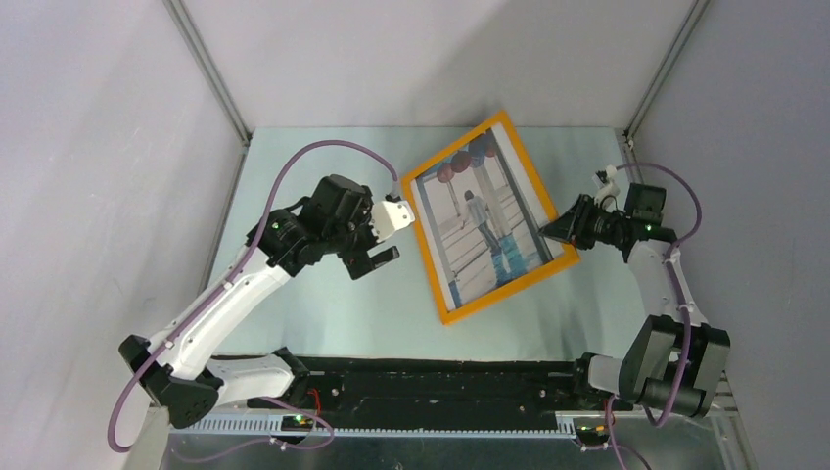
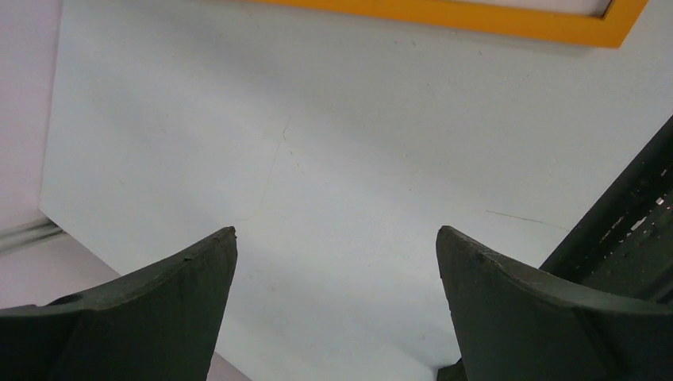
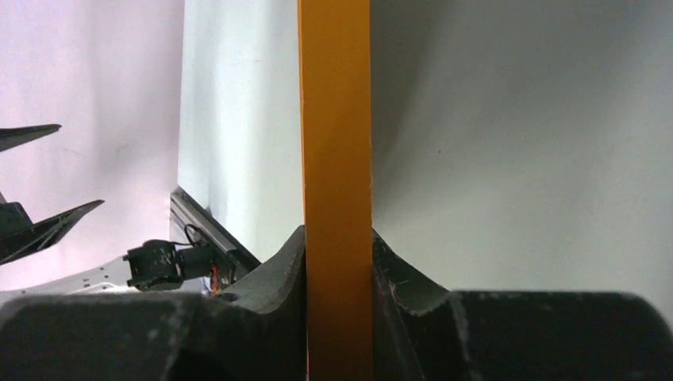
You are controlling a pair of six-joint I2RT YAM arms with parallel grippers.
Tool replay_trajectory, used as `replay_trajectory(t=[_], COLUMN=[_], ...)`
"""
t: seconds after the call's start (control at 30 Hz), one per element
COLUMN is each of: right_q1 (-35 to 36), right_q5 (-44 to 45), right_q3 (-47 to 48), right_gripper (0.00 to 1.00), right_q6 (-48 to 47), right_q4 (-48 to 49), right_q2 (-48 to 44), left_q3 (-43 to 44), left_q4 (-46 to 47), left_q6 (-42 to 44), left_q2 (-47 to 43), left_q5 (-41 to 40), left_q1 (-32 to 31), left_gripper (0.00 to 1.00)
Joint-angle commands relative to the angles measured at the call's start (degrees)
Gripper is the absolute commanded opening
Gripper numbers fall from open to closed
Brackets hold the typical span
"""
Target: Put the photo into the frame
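One orange-yellow frame [image 1: 509, 286] holds the photo [image 1: 480, 220], its edge pinched by the right gripper [image 1: 558, 233]; left gripper [image 2: 336, 238] spread.

You have the frame [image 1: 541, 186] right of centre on the surface [image 1: 323, 304], with the photo [image 1: 480, 220] inside it. The left end effector [image 2: 336, 232] sits just left of the frame, apart from it. The right end effector [image 3: 337, 238] is at the frame's right edge, one finger touching either side of it.

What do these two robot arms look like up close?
The left arm and right arm have white shells with black joints and small green lights. A purple cable loops along each. The tapered fingers are dark, curved wedges.
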Motion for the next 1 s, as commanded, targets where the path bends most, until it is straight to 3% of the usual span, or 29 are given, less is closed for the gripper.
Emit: replay_trajectory(t=[0.0, 0.27, 0.47, 0.87, 0.97], right_q1=[-1.39, -1.97, -2.08, -1.60, -1.37], right_q5=[4.80, 9.45, 11.84, 10.16, 9.70], right_q3=[-7.40, -20.79, -26.04, -27.74, -27.68], right_gripper=[0.00, 0.02, 0.16, 0.51, 0.56], right_q6=[4.34, 11.30, 15.27, 18.11, 18.67], right_q4=[19.08, 33.39, 39.12, 44.66, 45.07], right_q2=[-3.39, -7.37, -7.32, 6.63, 7.65], left_q3=[-1.82, -5.56, -6.26, -6.90, -7.33], left_q4=[4.85, 8.48, 9.65, 9.78, 9.77], left_q6=[-3.60, -5.10, -5.41, -5.86, -5.83], left_q2=[0.21, 1.03, 2.55, 2.47, 2.55], left_q5=[1.23, 4.15, 4.49, 3.72, 3.75], left_q1=[1.75, 4.88, 6.17, 6.33, 6.34], left_gripper=[1.00, 1.00, 1.00, 1.00, 1.00])
